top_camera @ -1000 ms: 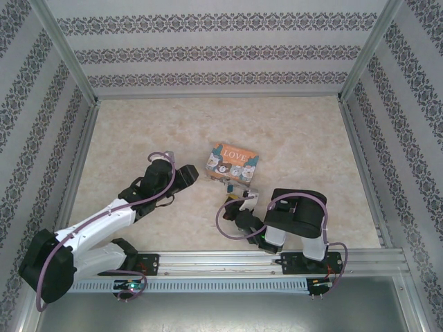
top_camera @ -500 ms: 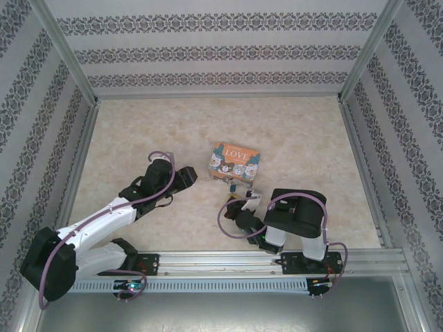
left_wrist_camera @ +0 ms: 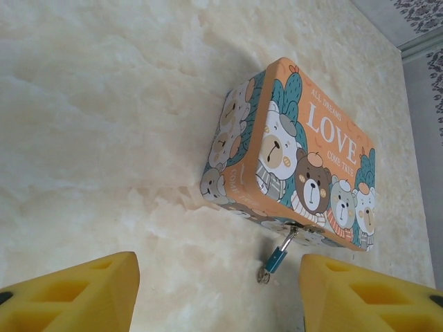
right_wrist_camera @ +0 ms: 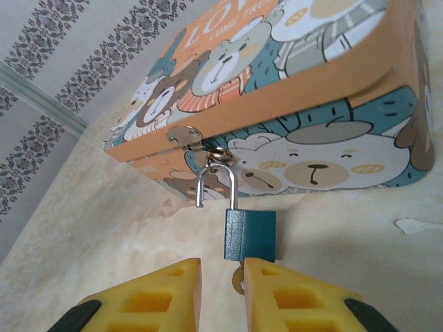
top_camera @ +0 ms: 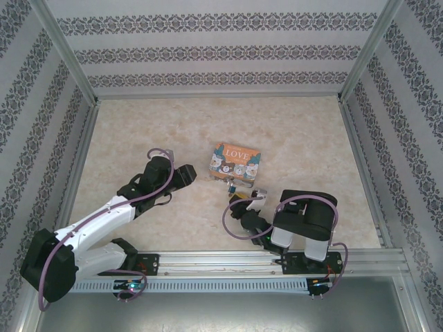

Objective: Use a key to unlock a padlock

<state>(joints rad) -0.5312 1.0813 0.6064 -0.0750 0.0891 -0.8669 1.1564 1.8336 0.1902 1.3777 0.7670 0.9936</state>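
Marble tabletop [top_camera: 138, 124] | orange box [left_wrist_camera: 311, 159] reads "LOVE" | padlock [right_wrist_camera: 249, 235] shackle open

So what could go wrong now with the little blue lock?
The padlock hangs from a ring on the box by its shackle, one leg free. If the right hand tugs the key, the box might slide, because the left hand is open and apart from it. The right hand's fingers are slightly parted, so the key could slip loose.
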